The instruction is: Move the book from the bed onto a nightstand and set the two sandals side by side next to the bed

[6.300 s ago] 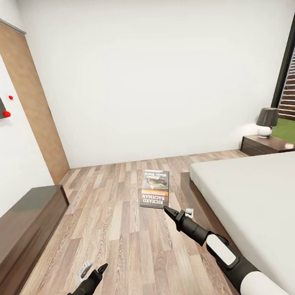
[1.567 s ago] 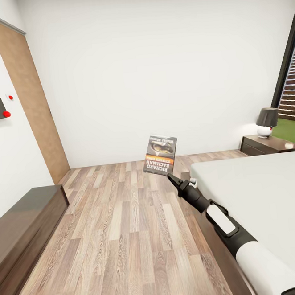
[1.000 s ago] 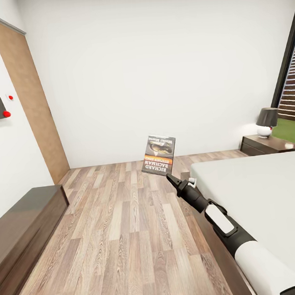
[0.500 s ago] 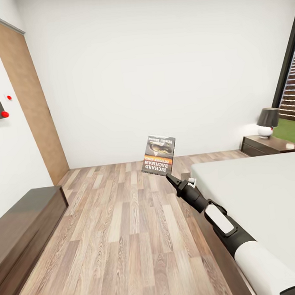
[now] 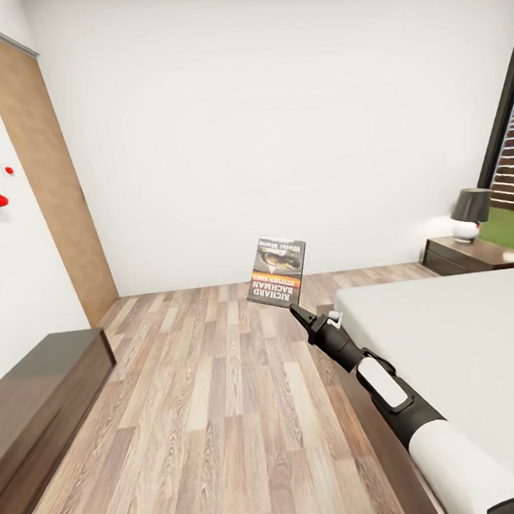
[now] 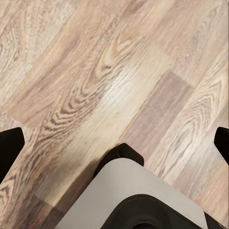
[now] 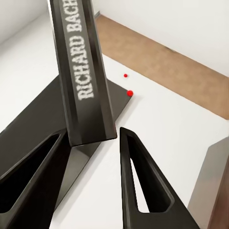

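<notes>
**Book held up in right claw near the bed's foot corner**

Head view: thin dark paperback book (image 5: 277, 271) w/ orange band and white "RICHARD BACHMAN" lettering, cover upside down, slightly tilted, held in the air above the wood-plank floor (image 5: 215, 401) and off the near corner of the bed. Black right gripper (image 5: 294, 309) grips it at its lower edge; black-and-white arm runs back along the bed's side. Low dark-brown platform bed w/ flat light-grey mattress (image 5: 459, 340) at right. Beyond its far side, glossy dark-brown nightstand (image 5: 463, 254) carrying a small lamp w/ dark shade and white base (image 5: 468, 213); rest of top looks bare. Dark-framed window (image 5: 507, 126) above it. Long low dark-brown bench (image 5: 36, 401) along the left wall, tan wooden door (image 5: 44, 182) behind it. Floor between book and nightstand open; bed corner is the closest obstacle.

Left wrist view: plank floor (image 6: 95, 71) close below; left gripper's (image 6: 114, 140) black fingertips (image 6: 9, 145) sit at opposite frame edges, wide apart, nothing between.

Right wrist view: book's dark spine (image 7: 83, 71) w/ white lettering; black fingers (image 7: 138, 181), jaws clamped on the book.
</notes>
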